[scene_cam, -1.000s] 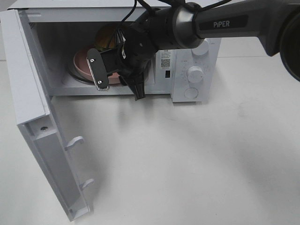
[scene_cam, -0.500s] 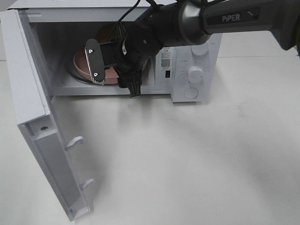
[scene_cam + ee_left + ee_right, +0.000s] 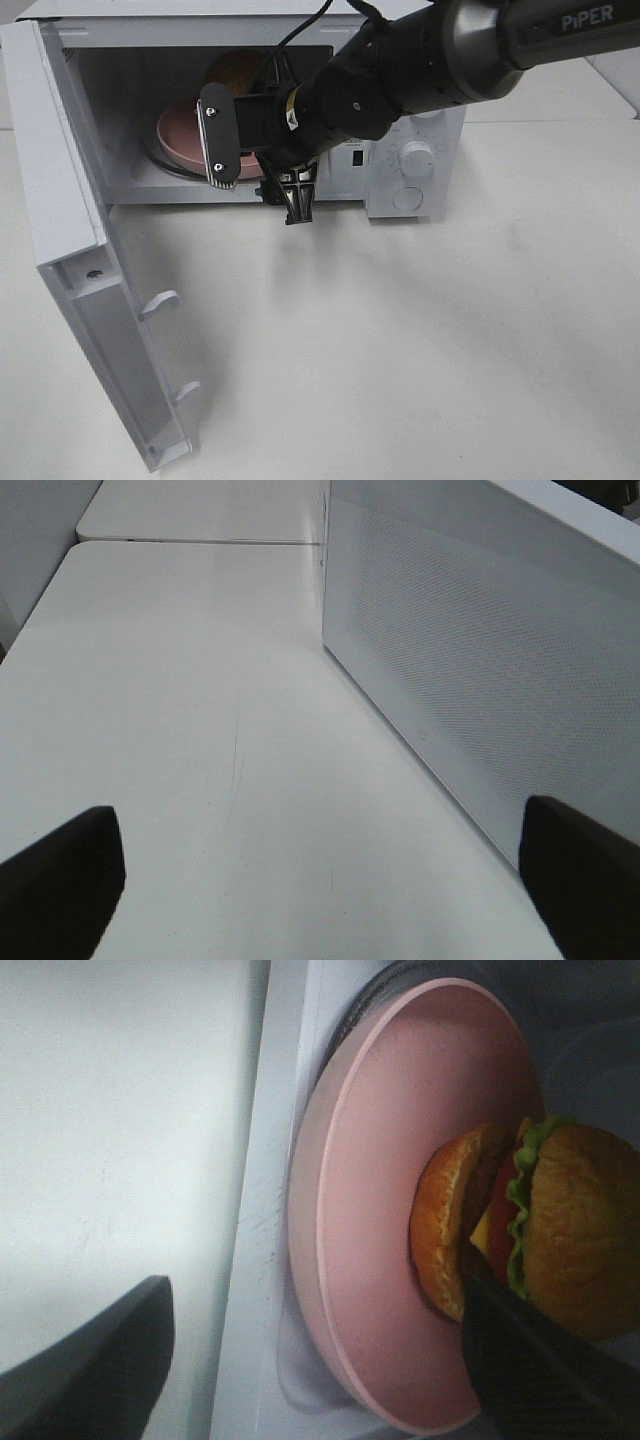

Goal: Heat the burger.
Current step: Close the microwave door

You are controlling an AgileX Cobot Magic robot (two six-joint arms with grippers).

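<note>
Exterior high: right gripper [image 3: 258,190] at the microwave [image 3: 385,185] mouth, jaws apart, empty; at its 11 o'clock the burger [image 3: 233,72] sits on the pink plate [image 3: 180,135] inside. Left gripper [image 3: 320,820] has its jaws open too. Loading seems done; next, withdraw, shut the door [image 3: 110,330]

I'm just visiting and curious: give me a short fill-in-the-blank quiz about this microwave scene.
The burger sits on a ____ plate. The plate lies ____ the microwave. The microwave's door stands ____. The burger's frilly lettuce is ____.
Missing words: pink; inside; open; green.
</note>
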